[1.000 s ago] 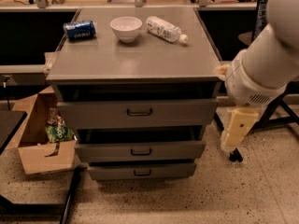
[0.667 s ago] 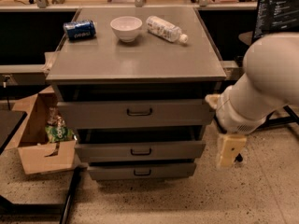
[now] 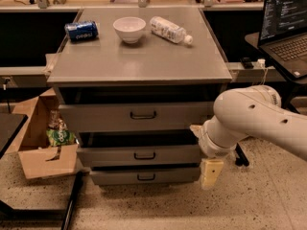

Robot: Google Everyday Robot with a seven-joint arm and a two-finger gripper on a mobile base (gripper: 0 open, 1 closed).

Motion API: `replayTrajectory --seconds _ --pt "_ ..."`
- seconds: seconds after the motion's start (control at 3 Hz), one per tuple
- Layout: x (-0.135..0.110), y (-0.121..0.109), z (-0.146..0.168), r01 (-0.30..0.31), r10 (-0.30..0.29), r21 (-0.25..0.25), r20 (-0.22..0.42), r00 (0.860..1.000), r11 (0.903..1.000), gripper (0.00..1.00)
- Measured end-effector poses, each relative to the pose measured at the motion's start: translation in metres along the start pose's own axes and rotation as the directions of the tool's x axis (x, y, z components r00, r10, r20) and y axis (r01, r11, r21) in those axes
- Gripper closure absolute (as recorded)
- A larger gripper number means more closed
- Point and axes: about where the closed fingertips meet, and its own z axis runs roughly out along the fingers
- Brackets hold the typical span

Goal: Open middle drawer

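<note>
The grey cabinet (image 3: pixel 139 61) has three drawers stacked at its front. The middle drawer (image 3: pixel 105 156) has a medium-height grey front with a small dark bar handle (image 3: pixel 144 155) at its centre. It sits below the tall top drawer (image 3: pixel 96 118) and above the slim bottom drawer (image 3: pixel 115 177). My cream gripper (image 3: pixel 211 173) hangs down from the white arm (image 3: pixel 254 119), just right of the middle and bottom drawer fronts, not touching the handle.
A blue can (image 3: pixel 81 30), a white bowl (image 3: pixel 129 29) and a lying plastic bottle (image 3: pixel 170 30) rest on the cabinet top. An open cardboard box (image 3: pixel 41 157) holding a green packet stands at the left. A laptop (image 3: pixel 287 18) is at the right.
The arm has swung down and to the left. The gripper has dropped from beside the top drawer to beside the lower drawers. The drawers have not moved.
</note>
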Motion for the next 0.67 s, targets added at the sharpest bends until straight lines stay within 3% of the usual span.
replayTrajectory --seconds 0.67 --pt "0.007 0.001 0.013 -0.001 0.001 0.000 -0.001 1.000 1.0000 0.00"
